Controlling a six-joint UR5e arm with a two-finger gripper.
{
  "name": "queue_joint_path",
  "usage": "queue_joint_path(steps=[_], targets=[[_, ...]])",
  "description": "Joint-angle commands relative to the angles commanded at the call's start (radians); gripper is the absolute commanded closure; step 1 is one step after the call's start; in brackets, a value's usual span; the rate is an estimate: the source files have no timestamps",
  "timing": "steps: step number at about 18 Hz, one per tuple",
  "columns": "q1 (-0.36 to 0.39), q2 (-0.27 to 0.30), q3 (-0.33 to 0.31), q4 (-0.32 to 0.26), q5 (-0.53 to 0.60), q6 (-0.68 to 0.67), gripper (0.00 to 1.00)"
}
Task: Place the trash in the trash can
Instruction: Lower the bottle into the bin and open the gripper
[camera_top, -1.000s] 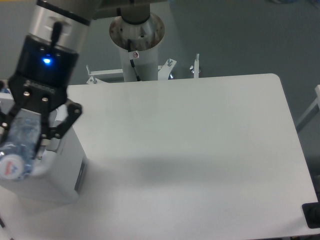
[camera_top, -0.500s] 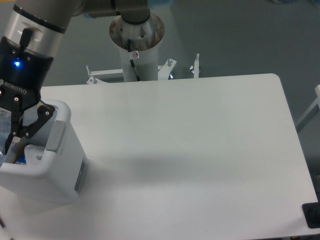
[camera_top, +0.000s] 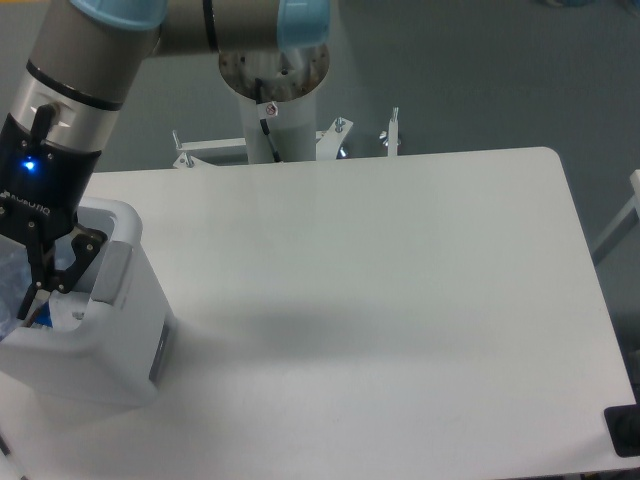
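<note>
White table (camera_top: 380, 290), trash can (camera_top: 105, 345) at its left edge, gripper (camera_top: 25, 290) inside, fingers apart, bottle (camera_top: 12, 275) between them.

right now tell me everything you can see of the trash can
The trash can is a boxy white plastic bin with a thick rounded rim and grey handle panels on its side. It stands upright on the table's left edge, partly cut off by the frame. The hand reaches down into its open top.

A white table (camera_top: 380, 300) with rounded corners carries the trash can (camera_top: 95, 345), a boxy white bin standing at its left edge, directly beneath the gripper (camera_top: 35, 290).
</note>
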Motion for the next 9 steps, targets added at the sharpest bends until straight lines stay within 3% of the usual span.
queue_joint_path(steps=[9], targets=[[0.05, 0.005, 0.0, -0.002, 0.002, 0.009, 0.0]])
